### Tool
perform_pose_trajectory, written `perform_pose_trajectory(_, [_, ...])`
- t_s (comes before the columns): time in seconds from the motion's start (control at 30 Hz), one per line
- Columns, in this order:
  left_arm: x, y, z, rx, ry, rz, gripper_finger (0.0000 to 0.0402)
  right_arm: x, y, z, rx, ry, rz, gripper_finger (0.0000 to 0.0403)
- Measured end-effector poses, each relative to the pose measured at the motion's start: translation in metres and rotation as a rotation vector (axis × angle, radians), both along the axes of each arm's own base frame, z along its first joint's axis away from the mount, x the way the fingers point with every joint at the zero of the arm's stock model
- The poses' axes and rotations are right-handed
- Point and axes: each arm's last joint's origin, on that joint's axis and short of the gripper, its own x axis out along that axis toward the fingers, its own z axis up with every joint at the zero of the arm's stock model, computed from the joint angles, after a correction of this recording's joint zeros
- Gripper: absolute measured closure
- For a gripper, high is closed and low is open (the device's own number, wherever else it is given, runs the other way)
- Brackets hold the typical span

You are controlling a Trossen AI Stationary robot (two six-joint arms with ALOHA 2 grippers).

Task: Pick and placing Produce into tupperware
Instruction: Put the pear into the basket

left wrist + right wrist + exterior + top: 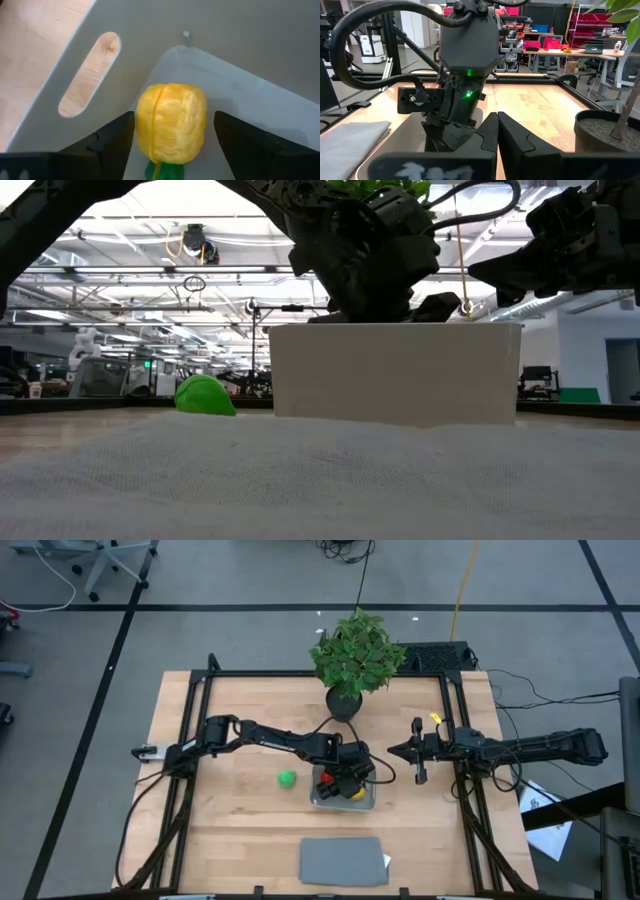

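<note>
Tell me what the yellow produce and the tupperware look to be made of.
Yellow produce: probably moulded plastic, slightly glossy, with a seam down its side and rippled skin. Tupperware: looks like translucent frosted plastic, smooth and matte; in the low view its wall reads milky white.

**Surfaces: pale wood, matt plastic, woven cloth**

The tabletop (pixel 250 815) is pale wood with a visible grain and a dull sheen. The yellow produce (pixel 171 124) looks like plastic, faintly ribbed and softly glossy. The tupperware (pixel 260 107) is smooth, frosted, translucent plastic. The left end effector (pixel 172 145) has matt black fingers. The grey mat (pixel 342 861) looks like coarse woven cloth.
</note>
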Motion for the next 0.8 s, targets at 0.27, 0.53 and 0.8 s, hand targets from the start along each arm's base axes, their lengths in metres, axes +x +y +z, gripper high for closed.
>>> perform_pose_trajectory(0.27, [0.0, 0.001, 0.001, 0.042, -0.002, 0.026, 0.0122, 0.0, 0.0, 0.0, 0.0, 0.0, 0.0, 0.0403])
perform_pose_trajectory(0.53, [-0.003, 0.002, 0.014, 0.05, -0.007, 0.052, 0.0121, 0.0, 0.0, 0.0, 0.0, 0.001, 0.0, 0.0403])
perform_pose_trajectory(0.8, [-0.008, 0.002, 0.029, 0.073, -0.006, 0.109, 0.0121, 0.0, 0.0, 0.0, 0.0, 0.003, 0.0, 0.0403])
